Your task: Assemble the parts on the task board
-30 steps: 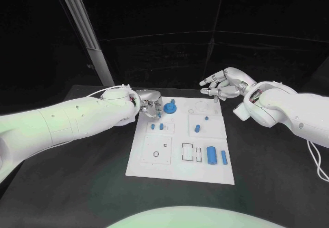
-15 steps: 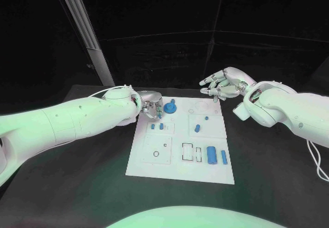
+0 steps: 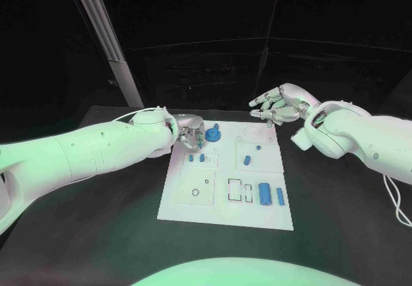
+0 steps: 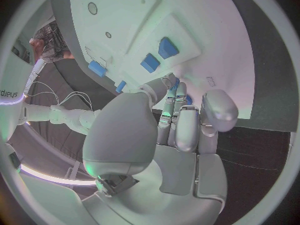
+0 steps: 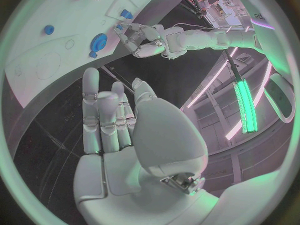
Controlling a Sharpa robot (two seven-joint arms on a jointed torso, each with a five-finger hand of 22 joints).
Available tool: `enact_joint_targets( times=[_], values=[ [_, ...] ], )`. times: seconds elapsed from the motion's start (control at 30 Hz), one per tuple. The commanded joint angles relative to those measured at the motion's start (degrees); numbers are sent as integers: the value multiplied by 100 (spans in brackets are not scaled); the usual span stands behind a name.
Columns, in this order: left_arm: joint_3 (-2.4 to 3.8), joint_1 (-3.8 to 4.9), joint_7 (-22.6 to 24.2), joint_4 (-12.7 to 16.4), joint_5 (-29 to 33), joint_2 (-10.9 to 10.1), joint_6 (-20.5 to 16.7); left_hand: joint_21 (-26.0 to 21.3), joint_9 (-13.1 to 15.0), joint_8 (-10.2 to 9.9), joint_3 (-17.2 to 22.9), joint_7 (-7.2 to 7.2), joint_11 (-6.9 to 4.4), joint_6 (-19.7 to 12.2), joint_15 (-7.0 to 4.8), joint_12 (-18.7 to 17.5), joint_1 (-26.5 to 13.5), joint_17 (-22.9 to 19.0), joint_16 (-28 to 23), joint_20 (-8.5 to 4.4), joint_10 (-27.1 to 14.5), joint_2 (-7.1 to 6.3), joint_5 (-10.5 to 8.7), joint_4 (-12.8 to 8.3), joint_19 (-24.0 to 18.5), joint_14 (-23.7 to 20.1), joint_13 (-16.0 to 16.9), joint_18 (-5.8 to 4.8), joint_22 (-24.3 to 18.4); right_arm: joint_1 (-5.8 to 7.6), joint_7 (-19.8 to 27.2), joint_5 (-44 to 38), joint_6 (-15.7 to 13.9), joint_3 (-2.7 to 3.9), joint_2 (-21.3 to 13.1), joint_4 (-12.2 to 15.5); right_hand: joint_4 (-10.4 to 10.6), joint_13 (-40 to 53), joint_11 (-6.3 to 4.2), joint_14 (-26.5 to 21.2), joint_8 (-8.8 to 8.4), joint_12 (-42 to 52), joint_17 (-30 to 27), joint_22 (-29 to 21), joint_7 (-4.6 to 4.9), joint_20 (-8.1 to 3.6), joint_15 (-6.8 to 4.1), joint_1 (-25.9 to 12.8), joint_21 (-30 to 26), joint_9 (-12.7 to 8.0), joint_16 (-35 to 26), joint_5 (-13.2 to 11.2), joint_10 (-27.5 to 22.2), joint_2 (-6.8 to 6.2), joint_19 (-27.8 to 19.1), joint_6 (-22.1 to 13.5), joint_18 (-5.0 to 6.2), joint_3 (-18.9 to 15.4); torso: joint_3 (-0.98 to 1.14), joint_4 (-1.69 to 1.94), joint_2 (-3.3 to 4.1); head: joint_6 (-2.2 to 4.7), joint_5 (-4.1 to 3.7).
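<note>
Head view: left hand [image 3: 190, 136] is curling over the task board [image 3: 225, 205]'s far left corner beside a round blue part [image 3: 212, 136]; any hold cannot be told. Right hand [image 3: 279, 105] is hovering beyond, fingers apart, empty.
Left wrist view: "sharpa" lettering [image 4: 10, 92] is showing.
Right wrist view: fingers [image 5: 92, 102] are lying straight.

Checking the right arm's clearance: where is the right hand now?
In the head view the right hand hovers open past the task board's far right corner, holding nothing.

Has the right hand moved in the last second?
No. The right hand holds the same spot beyond the task board's far right corner, open and empty.
</note>
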Motion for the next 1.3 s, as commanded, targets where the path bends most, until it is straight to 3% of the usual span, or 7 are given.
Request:
enact_joint_targets(
  times=[0.03, 0.5, 0.83, 1.0, 1.1, 1.2, 1.3],
  values=[
    [-12, -6, -34, -2, -4, 8, 132, 36, -10, -48, 33, -1, 4, 29, -31, -49, -75, -10, 17, 11, 32, -2, -22, -8, 57, 119, 5, -101, 12, 10, 34, -9, 33, 4, 5, 2, 15, -8, 1, -35, 36, 14, 10, -7, -14, 21, 6, 48, -31, 7, 8, 34, -18, 5, 0, -34, 29, 20, 0, 2, 1, -1, -5],
    [-16, -4, -109, -5, -2, -19, 199, -96, -84, -390, -52, 107, 171, -689, 102, -460, -293, -180, -17, 118, -566, -257, -30, -53, -9, 74, -17, -84, -67, 10, -5, -46, 35, 4, -4, -12, 19, -21, 2, -37, 42, 24, 2, -14, -13, 23, 7, 57, -43, 8, -10, 33, -24, -4, 6, -37, 30, 23, -3, 4, 0, 5, -14],
    [-15, -4, 16, 28, 39, -76, -91, -257, -70, -372, -332, 17, 246, -1153, 159, -532, -240, -228, 4, 177, -1047, -223, -33, -104, -53, 63, -13, -51, -187, 10, -239, -376, 140, 3, -25, -47, 72, -463, 27, -45, 90, -416, 14, -54, 0, 27, 19, 136, -102, 20, -52, 2, -274, -6, 48, -12, 31, 99, -9, 5, -6, 24, -20],
    [-10, -3, 80, 99, 185, -200, -216, -426, -66, -365, -510, 27, 310, -1226, 208, -590, -169, -293, -2, 216, -1402, -166, -25, -113, -87, 45, -20, -22, -327, 7, -542, -1286, 447, 3, -50, -104, -31, -1533, 35, 148, 289, -1580, 36, -45, -29, -23, -12, 497, -44, 66, -20, -362, -285, -83, 259, 402, 41, 411, -13, 7, -8, 45, -47],
    [1, 12, 265, 177, 692, -368, -533, -552, -60, -352, -623, 68, 343, -1224, 238, -588, -127, -302, 5, 246, -1556, -110, -19, -85, -115, 38, -12, 1, -431, 3, -772, -2200, 573, 2, -75, -131, -128, -2105, 27, 389, 311, -2167, 475, 17, -76, -53, -35, 684, 82, 47, 456, -632, -54, -164, 396, 554, 34, 680, -8, -1, -9, 57, -101],
    [5, 29, 561, 218, 1579, -500, -866, -679, -36, -275, -667, 214, 287, -1056, 204, -362, -151, -317, 10, 237, -1279, -24, -21, -25, -153, 33, 41, 37, -534, -16, -921, -2955, 589, 2, -86, -107, -166, -2426, 22, 469, 309, -2483, 701, 78, -108, -63, -47, 715, 188, 29, 704, -791, 169, -242, 442, 662, 35, 850, -3, -8, -10, 74, -159],
    [6, 47, 1102, 269, 3245, -655, -943, -1567, -18, -170, -594, 265, 295, -832, 203, -156, -112, -1101, -368, 238, -1064, 57, -15, -26, -469, -241, 62, 194, -1262, -72, -1099, -3848, 557, 2, -104, -23, -188, -2618, 0, 487, 292, -2670, 793, 116, -137, -54, -53, 713, 247, 17, 805, -912, 255, -309, 441, 736, 27, 957, -5, 0, -6, 89, -225]
  ],
)
